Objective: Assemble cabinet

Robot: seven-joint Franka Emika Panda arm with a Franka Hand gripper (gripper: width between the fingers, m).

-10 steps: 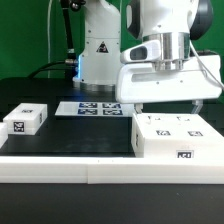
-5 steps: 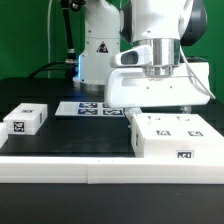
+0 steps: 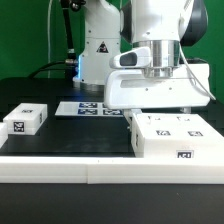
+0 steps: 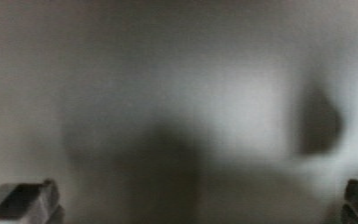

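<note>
The cabinet's large white box with black-and-white tags stands on the black table at the exterior view's right. My gripper is lowered just behind it, jaws spread wide, holding nothing. In the wrist view the gripper faces a blurred pale surface very close up, with one finger at each lower edge of the picture. A smaller white tagged panel lies at the exterior view's left, apart from the box.
The marker board lies flat behind the parts, in front of the arm's base. A long low white rail runs along the table's front edge. Black table surface separates the small panel and the box.
My gripper shifted toward the exterior view's left and slightly lower behind the box between one second and half a second ago. Since then it has held still. The parts have not moved.
</note>
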